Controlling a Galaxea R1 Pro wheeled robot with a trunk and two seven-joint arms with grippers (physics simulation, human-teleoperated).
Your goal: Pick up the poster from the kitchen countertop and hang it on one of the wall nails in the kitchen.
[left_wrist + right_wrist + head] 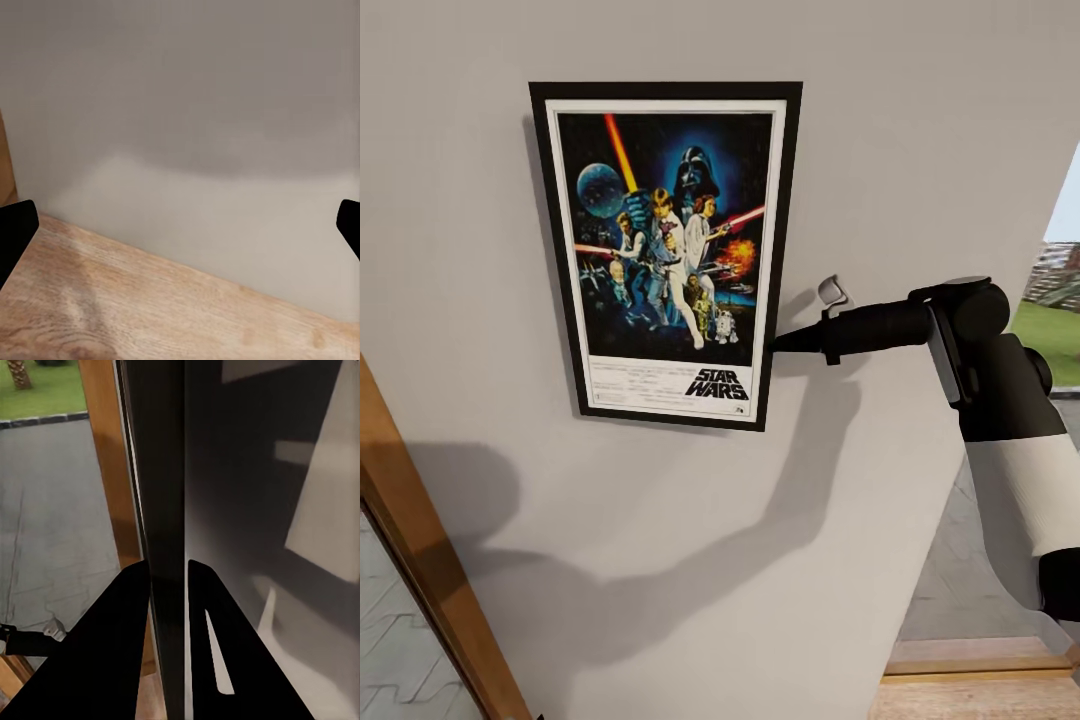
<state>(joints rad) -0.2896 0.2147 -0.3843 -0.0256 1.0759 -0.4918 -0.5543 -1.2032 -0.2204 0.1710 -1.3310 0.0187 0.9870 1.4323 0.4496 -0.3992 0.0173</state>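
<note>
Right claw (169, 577) clenched edge-on upon poster (665, 250) frame against wall (880, 130); left claw (180, 225) wide apart.

Even, soft daylight on the wall (920, 150); the right arm (1000, 400) casts a broad diffuse shadow down and leftward. Head view sharp; both wrist views soft, slightly blurred, without glare.

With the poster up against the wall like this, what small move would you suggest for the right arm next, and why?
Probably open the right end effector and ease it back. The poster lies flat and nearly upright against the wall, and the right wrist view shows both fingers clamped on its thin edge. I cannot see the nail, so release slowly.
</note>
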